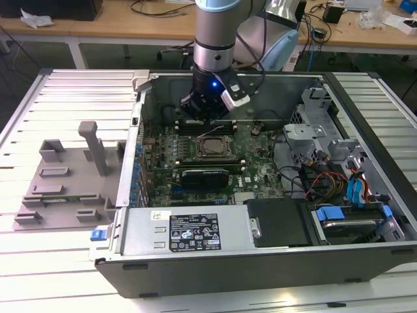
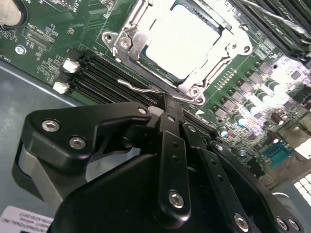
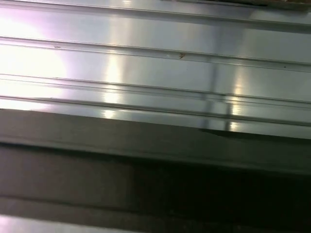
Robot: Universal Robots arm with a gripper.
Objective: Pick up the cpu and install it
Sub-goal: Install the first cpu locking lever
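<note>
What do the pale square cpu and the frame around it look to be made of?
The pale square cpu looks like bare metal with a satin silver top: it glares white under the light in the second wrist view. The socket frame around it appears to be bright stamped steel, going by its shiny folded edges and screw heads.

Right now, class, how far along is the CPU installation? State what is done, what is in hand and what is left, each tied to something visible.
Done: the cpu already lies in the socket frame on the motherboard, pale top showing. In hand: nothing visible; the hand sits beside the socket, near its wire lever, fingers together. Left: the socket is still to be latched shut, as its wire lever is raised.
</note>
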